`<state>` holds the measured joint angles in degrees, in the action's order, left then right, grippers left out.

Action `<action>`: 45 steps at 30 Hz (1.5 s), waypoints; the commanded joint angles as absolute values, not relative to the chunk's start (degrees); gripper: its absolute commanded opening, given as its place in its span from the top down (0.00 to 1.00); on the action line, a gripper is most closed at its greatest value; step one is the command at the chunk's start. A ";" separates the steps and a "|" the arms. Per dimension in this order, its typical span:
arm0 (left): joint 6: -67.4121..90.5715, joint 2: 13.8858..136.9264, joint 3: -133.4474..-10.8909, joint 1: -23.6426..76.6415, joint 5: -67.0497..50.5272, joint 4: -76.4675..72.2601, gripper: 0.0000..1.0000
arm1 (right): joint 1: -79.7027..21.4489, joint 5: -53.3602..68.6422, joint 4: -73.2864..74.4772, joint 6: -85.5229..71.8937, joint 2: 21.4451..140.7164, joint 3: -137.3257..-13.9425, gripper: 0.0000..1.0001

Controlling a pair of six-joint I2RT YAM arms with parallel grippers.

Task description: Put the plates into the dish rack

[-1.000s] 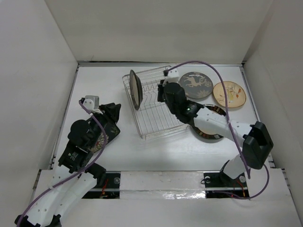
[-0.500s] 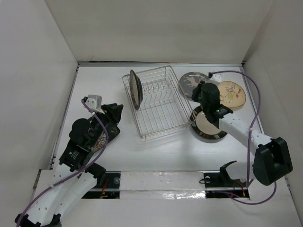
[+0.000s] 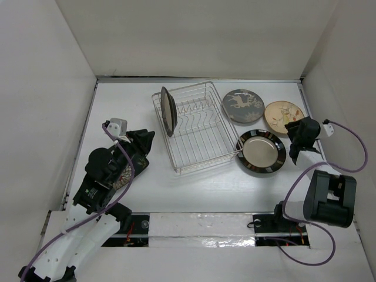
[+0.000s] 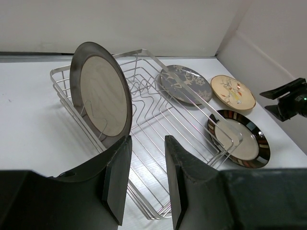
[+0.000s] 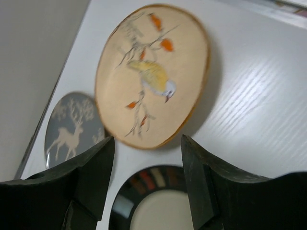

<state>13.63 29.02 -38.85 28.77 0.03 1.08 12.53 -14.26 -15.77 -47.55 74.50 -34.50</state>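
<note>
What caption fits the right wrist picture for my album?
The right arm's open jaws frame a tan bird plate, beside a grey deer plate and a dark-rimmed plate.

You will find no readable text, label, brand name, number or sign in any view. There are pictures on two plates: a pale deer on the grey plate (image 3: 242,106), just right of the dish rack (image 3: 194,126), and a bird on a branch with orange leaves on the tan plate (image 3: 284,117), farther right of the rack.
</note>
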 commanded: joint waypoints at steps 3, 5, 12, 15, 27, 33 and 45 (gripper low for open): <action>14.06 28.30 -37.88 28.65 -1.23 -2.55 0.69 | 17.75 -8.97 -21.71 -53.17 82.60 -38.48 0.37; 14.15 28.74 -38.14 28.65 -2.10 -2.29 0.69 | 19.15 -7.57 -22.32 -54.31 86.81 -39.55 0.38; 14.15 28.83 -38.23 28.65 -2.28 -2.29 0.69 | 22.05 -3.61 -22.76 -55.46 95.78 -43.33 0.40; 14.06 28.48 -38.23 28.65 -1.67 -2.72 0.69 | 22.59 -0.45 -23.47 -56.60 98.69 -44.38 0.41; 13.36 27.69 -38.50 28.65 1.65 -1.93 0.70 | 24.35 8.78 -18.12 -58.80 105.64 -52.90 0.50; 13.27 27.07 -38.50 28.65 2.28 -1.84 0.70 | 24.87 11.16 -14.86 -56.78 106.79 -55.46 0.73; 13.45 28.21 -38.50 28.65 0.88 -1.76 0.70 | 23.22 0.37 -19.52 -60.30 89.23 -46.06 1.00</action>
